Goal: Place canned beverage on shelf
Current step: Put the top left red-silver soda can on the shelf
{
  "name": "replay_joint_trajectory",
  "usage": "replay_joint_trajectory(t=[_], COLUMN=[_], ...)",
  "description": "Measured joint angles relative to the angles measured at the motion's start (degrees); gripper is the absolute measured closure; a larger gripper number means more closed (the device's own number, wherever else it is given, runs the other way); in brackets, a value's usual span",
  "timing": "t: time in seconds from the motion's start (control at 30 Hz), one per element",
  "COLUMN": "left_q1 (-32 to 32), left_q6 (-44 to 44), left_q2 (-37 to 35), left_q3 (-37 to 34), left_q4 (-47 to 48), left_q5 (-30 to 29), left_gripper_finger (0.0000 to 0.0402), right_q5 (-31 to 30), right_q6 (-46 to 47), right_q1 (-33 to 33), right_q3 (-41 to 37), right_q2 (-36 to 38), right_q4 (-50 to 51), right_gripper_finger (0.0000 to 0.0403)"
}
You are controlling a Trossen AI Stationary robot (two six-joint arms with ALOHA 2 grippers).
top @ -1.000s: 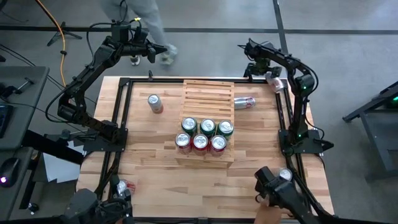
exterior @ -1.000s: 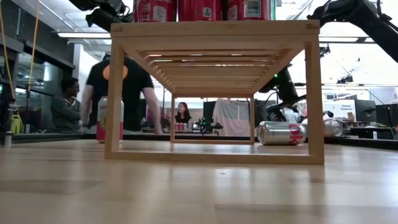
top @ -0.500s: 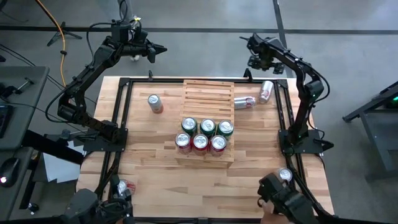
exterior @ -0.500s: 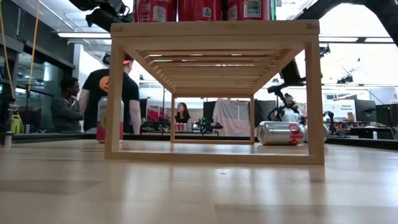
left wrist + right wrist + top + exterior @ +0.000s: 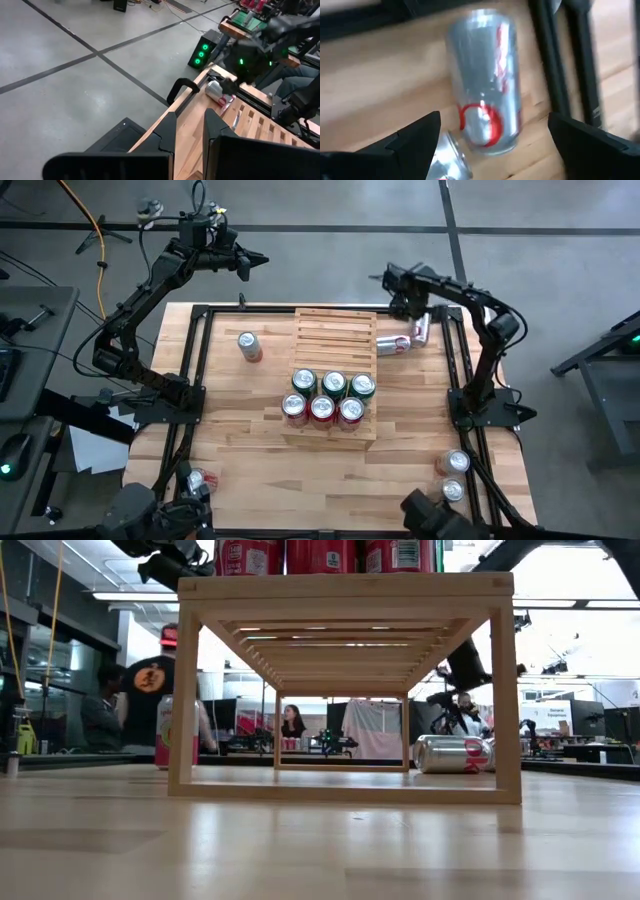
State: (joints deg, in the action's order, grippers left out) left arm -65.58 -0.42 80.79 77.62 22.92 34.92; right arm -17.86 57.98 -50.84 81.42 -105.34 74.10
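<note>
right gripper (image 5: 405, 298) open, hovering over far right corner of table (image 5: 240, 450), above a silver can (image 5: 485, 82) lying on its side | second can (image 5: 392, 345) lying just beside shelf (image 5: 335, 330) | six cans upright on shelf | left gripper (image 5: 255, 260) shut, beyond far edge

4 dark jointed arms (image 5: 140, 300)

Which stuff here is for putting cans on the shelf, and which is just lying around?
For the job:
- shelf, six cans on it
- silver can under the open right gripper
- lying can
- standing can

Just around:
- left gripper, shut, off the table
- people behind
</note>
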Motion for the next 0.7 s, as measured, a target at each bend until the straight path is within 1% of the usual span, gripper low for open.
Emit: replay_joint_trajectory(t=[0.07,0.13,0.3,0.43,0.5,0.6,0.7], left_q1=[0.0,0.0,0.2,1.9,3.3,5.4,8.4], left_q6=[-0.5,-0.8,-1.6,-2.4,-3.6,-2.7,0.1], left_q2=[0.0,0.0,0.0,0.0,0.0,0.0,-0.2], left_q3=[0.0,0.0,0.0,0.0,0.0,0.0,0.0], left_q4=[0.0,0.0,-0.1,-1.2,-1.8,-2.3,-2.9], left_q5=[0.0,0.0,0.0,0.2,3.1,11.5,18.9], left_gripper_finger=[0.0402,0.0402,0.0401,0.0402,0.0401,0.0402,0.0402], right_q5=[0.9,0.8,-0.1,0.9,1.5,1.5,0.0], right_q6=[2.5,3.9,0.2,-3.9,-5.4,-8.0,-9.0], right_q1=[-0.2,-1.2,-3.9,-6.5,-7.6,-8.6,-7.7], right_q3=[-4.7,-7.7,-11.7,-15.0,-16.5,-18.8,-20.0], right_q2=[1.8,3.6,4.7,4.7,4.7,4.7,4.8], right_q4=[-3.9,-7.4,-12.6,-19.9,-21.5,-21.7,-23.6], right_gripper_finger=[0.0048,0.0048,0.0048,0.0048,0.0048,0.0048,0.0048])
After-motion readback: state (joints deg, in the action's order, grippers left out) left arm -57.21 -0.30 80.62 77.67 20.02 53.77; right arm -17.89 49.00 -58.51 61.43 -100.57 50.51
